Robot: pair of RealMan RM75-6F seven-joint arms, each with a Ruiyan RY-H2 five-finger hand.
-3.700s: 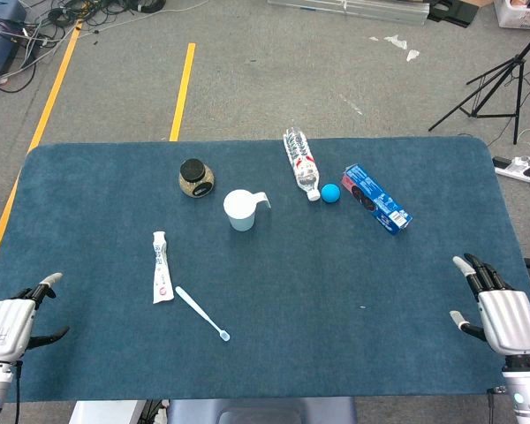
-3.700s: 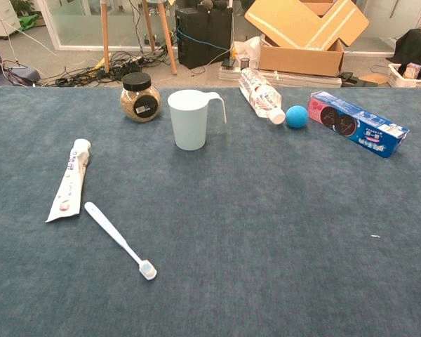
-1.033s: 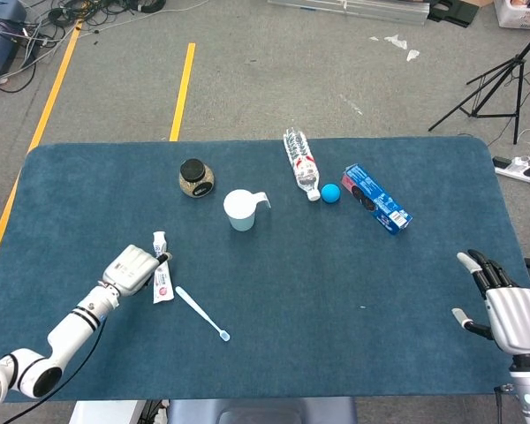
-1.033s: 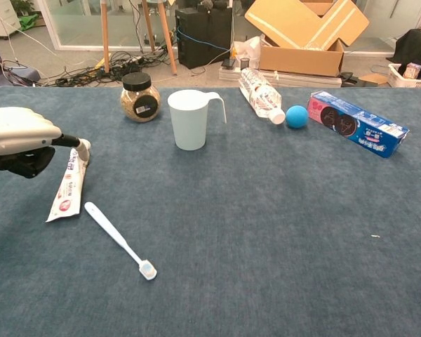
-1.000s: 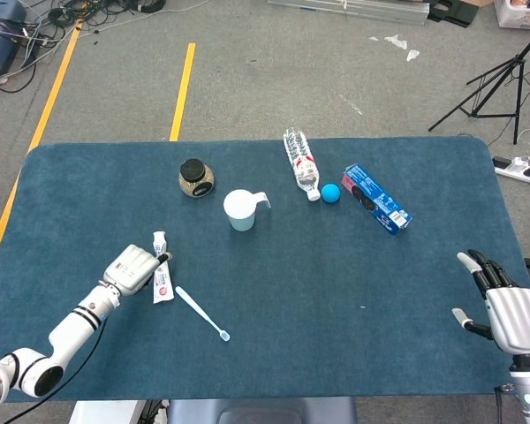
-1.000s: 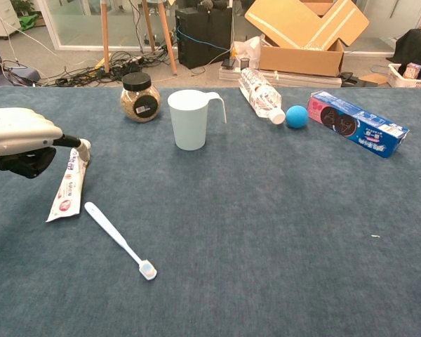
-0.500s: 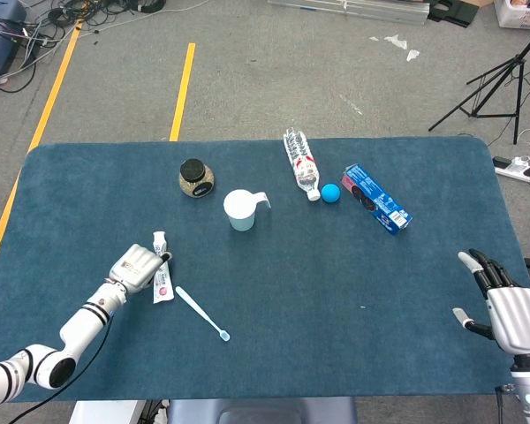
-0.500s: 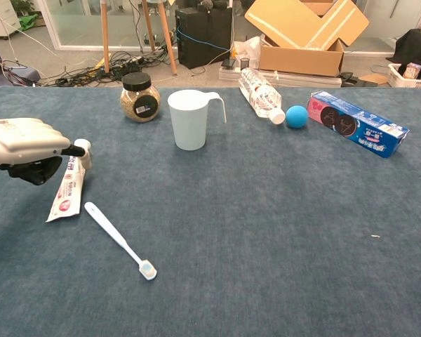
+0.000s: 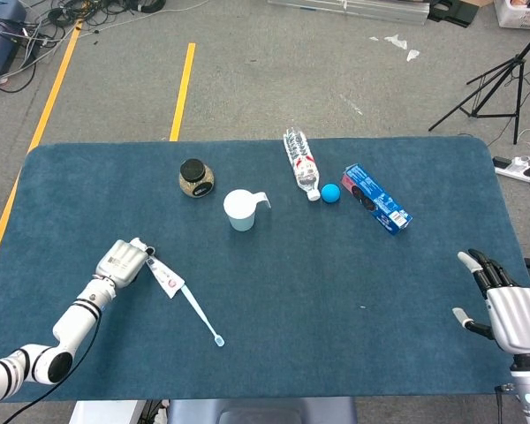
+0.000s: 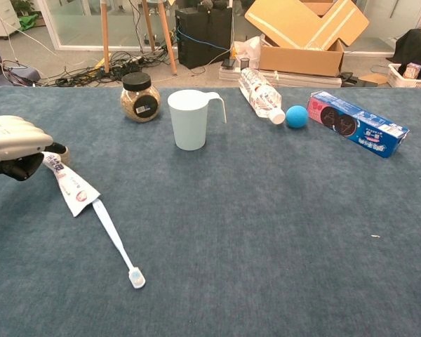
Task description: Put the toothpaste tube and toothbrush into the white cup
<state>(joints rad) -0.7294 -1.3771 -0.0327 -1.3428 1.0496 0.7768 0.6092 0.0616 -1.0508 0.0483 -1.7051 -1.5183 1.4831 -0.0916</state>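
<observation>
Left hand point(image 10: 14, 144) gripping the cap end of the toothpaste tube point(image 10: 71, 186) at near left, seemingly still on the table point(image 9: 336, 291), toothbrush point(image 10: 117, 242) touching its tail, white cup point(image 10: 189, 119) farther back, right hand point(image 9: 505, 309) open, empty, near right.
</observation>
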